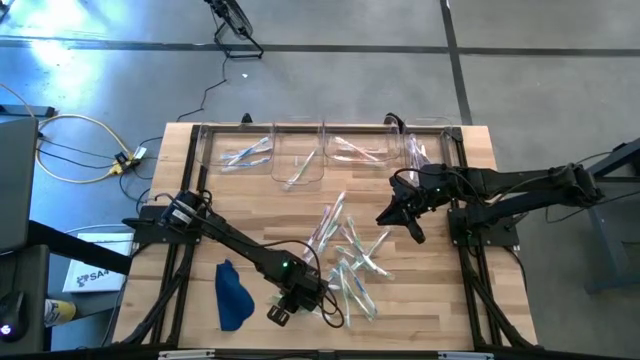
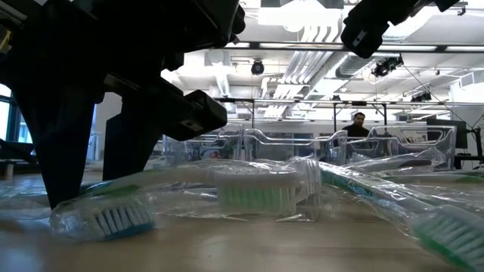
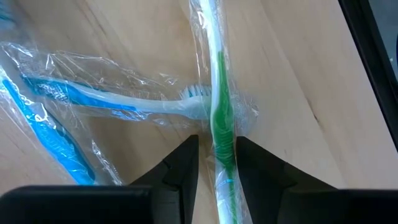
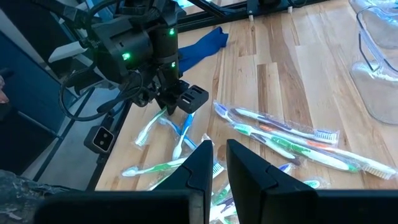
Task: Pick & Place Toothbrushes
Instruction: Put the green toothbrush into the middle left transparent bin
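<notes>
1. A green-handled toothbrush (image 3: 219,134) in clear wrapping is seen nearest, lying between the fingers of the left gripper (image 3: 216,163) at the wooden table (image 1: 430,300), near its front edge.
2. A blue-handled toothbrush (image 3: 106,102) is found lying across it, touching.
3. The remaining toothbrushes (image 1: 350,255) are scattered mid-table; a few are held in the clear bins (image 1: 300,155) at the far edge.
4. The right gripper (image 1: 397,217) is raised above the table beside the pile, jaws narrowed, nothing held.
5. A blue cloth (image 1: 232,295) is noted left of the left gripper.
</notes>
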### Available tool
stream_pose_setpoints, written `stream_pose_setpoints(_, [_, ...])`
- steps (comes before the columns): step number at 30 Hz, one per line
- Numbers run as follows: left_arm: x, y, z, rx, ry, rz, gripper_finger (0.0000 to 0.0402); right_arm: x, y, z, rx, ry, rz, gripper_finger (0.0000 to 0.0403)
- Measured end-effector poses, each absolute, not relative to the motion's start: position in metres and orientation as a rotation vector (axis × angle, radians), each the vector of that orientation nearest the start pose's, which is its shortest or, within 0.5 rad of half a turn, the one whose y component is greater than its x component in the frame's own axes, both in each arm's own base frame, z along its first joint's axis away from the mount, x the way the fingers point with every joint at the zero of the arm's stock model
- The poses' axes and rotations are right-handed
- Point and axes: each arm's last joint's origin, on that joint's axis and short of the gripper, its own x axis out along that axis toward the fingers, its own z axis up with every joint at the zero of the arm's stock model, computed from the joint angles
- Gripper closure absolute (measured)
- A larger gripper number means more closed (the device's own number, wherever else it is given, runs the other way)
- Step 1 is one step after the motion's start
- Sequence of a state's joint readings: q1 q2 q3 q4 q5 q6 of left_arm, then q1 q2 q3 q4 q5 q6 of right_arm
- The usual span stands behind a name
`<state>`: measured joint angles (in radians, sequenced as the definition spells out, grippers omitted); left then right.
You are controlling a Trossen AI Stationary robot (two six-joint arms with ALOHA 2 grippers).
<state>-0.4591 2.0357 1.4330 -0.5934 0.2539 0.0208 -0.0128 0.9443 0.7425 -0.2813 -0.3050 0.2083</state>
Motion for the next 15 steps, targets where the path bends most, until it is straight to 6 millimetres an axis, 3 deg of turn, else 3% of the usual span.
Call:
stream_pose_setpoints(5, [0.3636, -0.1879, 0.1610, 0.142, 1.206, -0.638, 0.0309, 0.2018, 0.0061, 0.2827, 0.277, 0.507, 0.236, 0.0364])
stream_pose_setpoints(15, [0.3634, -0.1880, 0.1615, 0.134, 1.207, -0.644, 0.0384, 0.2018, 0.0061, 0.2827, 0.276, 0.507, 0.237, 0.0364])
